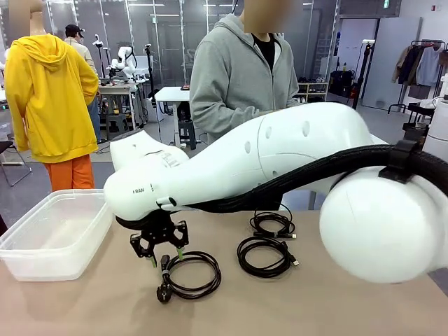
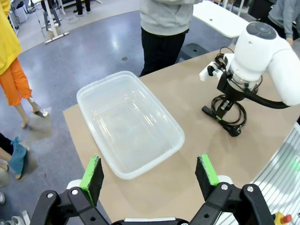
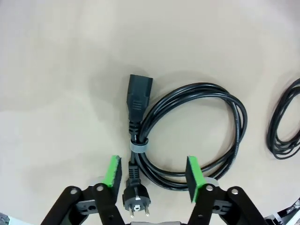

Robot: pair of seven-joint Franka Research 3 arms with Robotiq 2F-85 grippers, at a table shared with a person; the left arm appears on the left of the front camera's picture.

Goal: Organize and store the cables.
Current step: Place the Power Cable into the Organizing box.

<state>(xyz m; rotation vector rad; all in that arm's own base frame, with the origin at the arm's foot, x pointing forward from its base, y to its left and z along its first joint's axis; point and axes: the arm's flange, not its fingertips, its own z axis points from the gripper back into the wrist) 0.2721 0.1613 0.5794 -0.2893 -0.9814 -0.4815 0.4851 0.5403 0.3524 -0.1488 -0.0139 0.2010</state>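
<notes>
The desk [image 3: 56,70] has a smooth, matt tan top, and the storage bin [image 2: 126,126] on it is clear, glossy plastic. The coiled cable [image 3: 201,89] has a smooth black rubbery jacket with a faint sheen, bound by a grey band [image 3: 138,147]; at the coil's 7 o'clock, its matt black plastic plug [image 3: 135,199] carries shiny metal pins. The right arm's shell [image 1: 280,150] is glossy white plastic.

Tan table [image 1: 350,311], clear plastic bin [image 1: 52,234] at left, three coiled black cables [image 1: 164,292]

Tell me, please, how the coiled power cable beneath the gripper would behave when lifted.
The power cable probably keeps its coil, since a band binds the strands. Held at one side, the loop likely sags; both plugs may dangle.
</notes>
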